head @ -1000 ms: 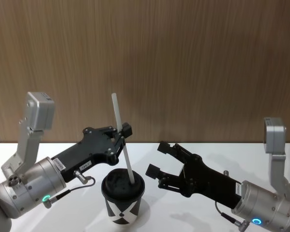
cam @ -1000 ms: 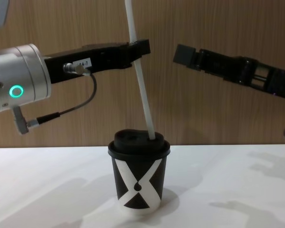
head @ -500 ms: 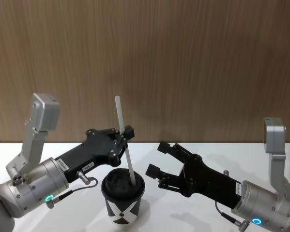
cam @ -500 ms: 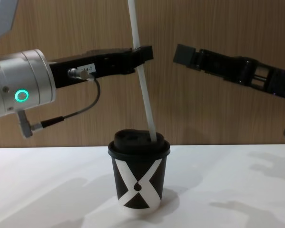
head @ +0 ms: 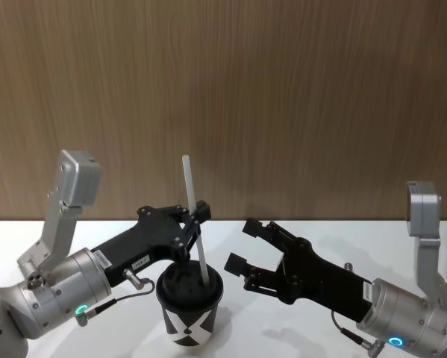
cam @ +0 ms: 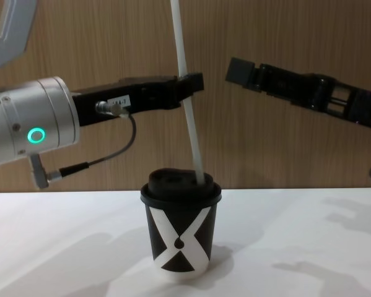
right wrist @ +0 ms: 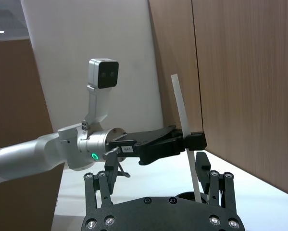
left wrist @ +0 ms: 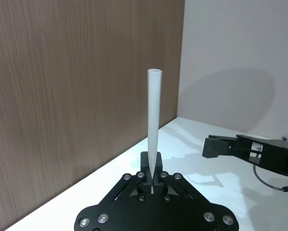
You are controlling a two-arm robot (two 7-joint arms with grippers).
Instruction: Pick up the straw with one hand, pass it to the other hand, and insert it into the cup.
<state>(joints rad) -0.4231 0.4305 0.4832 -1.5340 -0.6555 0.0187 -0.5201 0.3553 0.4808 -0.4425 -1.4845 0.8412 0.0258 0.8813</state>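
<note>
Near the front edge of the white counter (head: 133,227), about midway between the two arms, stands the cup (head: 189,306) (cam: 180,232), upright, its white X facing the robot. Bare counter lies open on both sides of it, and a wood-grain wall (head: 283,97) closes off the far edge.

Out of the lid rises the straw (head: 195,224) (cam: 188,105) (left wrist: 154,130) (right wrist: 187,149), its lower end in the lid's opening on the cup's right side. Its long axis runs nearly vertical, tipped a little so that the top leans to the left; in the chest view the upper end passes out of the top edge.

From the left, the left hand (head: 195,214) (cam: 191,83) (left wrist: 152,174) (right wrist: 194,141) reaches across above the cup, its fingers pinched onto the straw about halfway up its visible length, well clear of the lid. A green ring glows on its silver joint.

On the right, the right hand (head: 243,245) (cam: 241,71) (right wrist: 206,175) hangs in the air with its fingers spread wide and holding nothing. It stands apart from the straw and the cup, with a gap between its fingertips and the straw, and with free counter below it.
</note>
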